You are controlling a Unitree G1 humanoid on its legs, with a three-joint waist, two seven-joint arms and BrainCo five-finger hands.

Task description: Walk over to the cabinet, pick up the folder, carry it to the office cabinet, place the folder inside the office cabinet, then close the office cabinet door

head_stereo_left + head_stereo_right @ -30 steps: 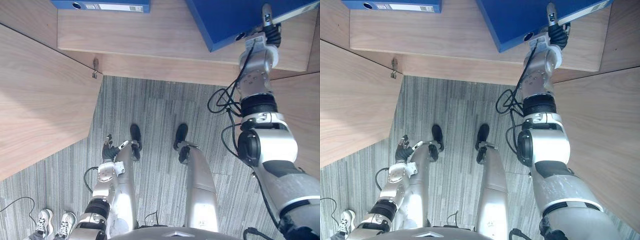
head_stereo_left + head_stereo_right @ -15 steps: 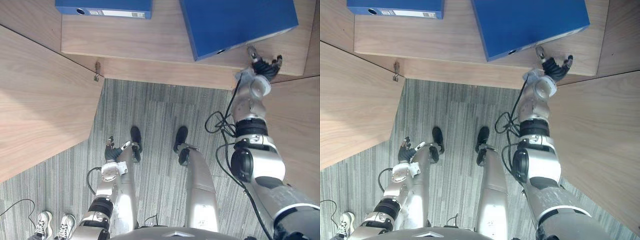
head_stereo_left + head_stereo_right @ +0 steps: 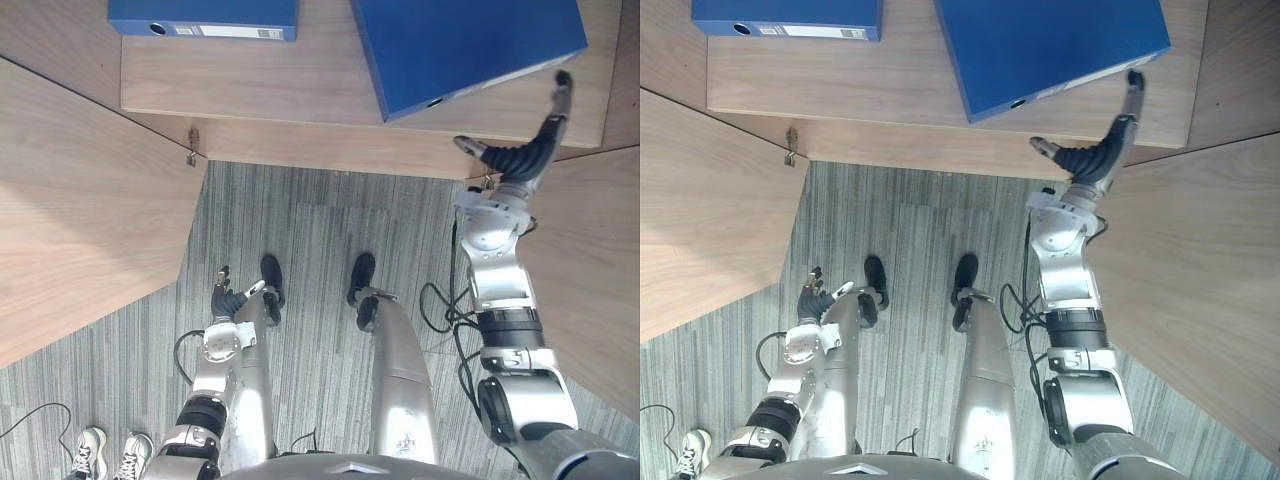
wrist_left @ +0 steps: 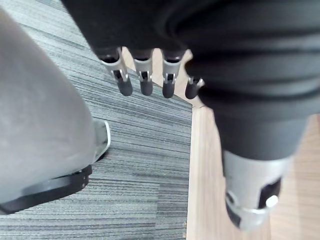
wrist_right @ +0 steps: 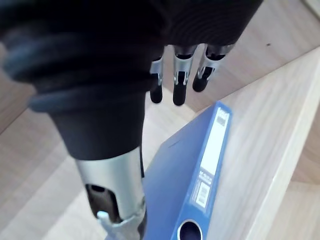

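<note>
Though cropping the folder (image 3: 465, 45) overhead, showing its labelled spine (image 5: 214, 145) past the right robot hand (image 3: 515, 158), spread open and empty; left robot hand (image 3: 225, 298) relaxed.

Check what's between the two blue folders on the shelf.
Bare wooden shelf only, between the left folder and the right folder; shows in both eye views.
</note>
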